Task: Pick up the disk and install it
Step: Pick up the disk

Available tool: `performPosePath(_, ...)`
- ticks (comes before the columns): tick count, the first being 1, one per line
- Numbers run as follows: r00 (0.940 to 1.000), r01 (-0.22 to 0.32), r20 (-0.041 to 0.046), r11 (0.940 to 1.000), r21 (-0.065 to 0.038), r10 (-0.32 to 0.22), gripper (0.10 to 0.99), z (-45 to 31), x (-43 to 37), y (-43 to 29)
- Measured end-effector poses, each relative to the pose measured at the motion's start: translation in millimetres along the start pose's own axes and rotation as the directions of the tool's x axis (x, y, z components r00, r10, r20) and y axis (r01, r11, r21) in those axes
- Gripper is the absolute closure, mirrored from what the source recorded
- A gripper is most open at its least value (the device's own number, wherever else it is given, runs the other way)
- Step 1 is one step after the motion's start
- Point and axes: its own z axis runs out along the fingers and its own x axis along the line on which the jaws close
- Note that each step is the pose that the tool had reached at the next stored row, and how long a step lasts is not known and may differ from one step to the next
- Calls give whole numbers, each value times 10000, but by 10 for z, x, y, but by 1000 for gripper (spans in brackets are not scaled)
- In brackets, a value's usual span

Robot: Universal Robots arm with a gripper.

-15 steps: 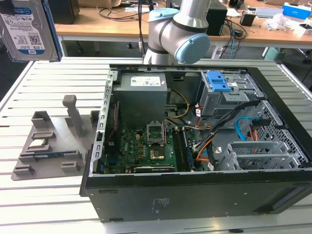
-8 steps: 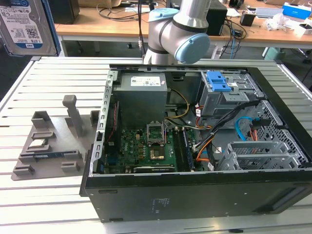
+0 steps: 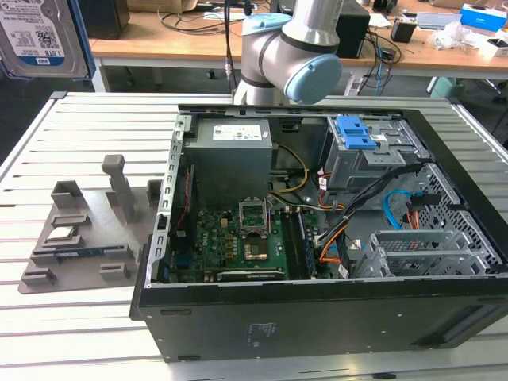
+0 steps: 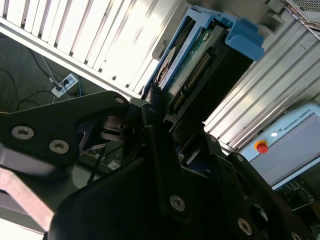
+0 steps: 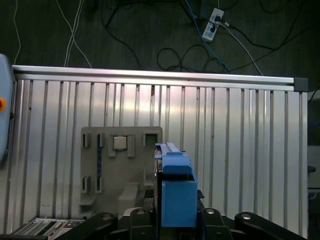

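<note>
claw (image 5: 175,214) is clenched on the disk (image 5: 176,187). i've got it edge-on in the first wrist view: smooth blue plastic bracket around a thin metal slab, raised over the ribbed aluminium counter (image 5: 240,140), near the flat grey tray (image 5: 122,172). the second wrist view shows its green board and connector row, the lower half hidden behind black claw links. in the exterior view its white-and-blue label is cut off at the corner, well apart from the open black computer case (image 3: 302,313).
</note>
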Motion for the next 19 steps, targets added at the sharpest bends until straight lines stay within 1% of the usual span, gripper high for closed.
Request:
performPosePath(7, 10000, 0, 0, 10000, 1, 0, 722, -10, 0, 1)
performPosePath(10, 10000, 0, -1, 10000, 1, 0, 722, -11, 1, -21)
performPosePath(11, 10000, 0, -1, 10000, 1, 0, 722, -13, 2, -58)
performPosePath(12, 10000, -1, -2, 10000, -1, 1, 722, -19, 5, -125)
performPosePath(15, 10000, -1, -1, 10000, 1, 1, 722, -28, 11, -268)
performPosePath(19, 10000, 0, -2, 10000, -1, 0, 722, -38, 16, -385)
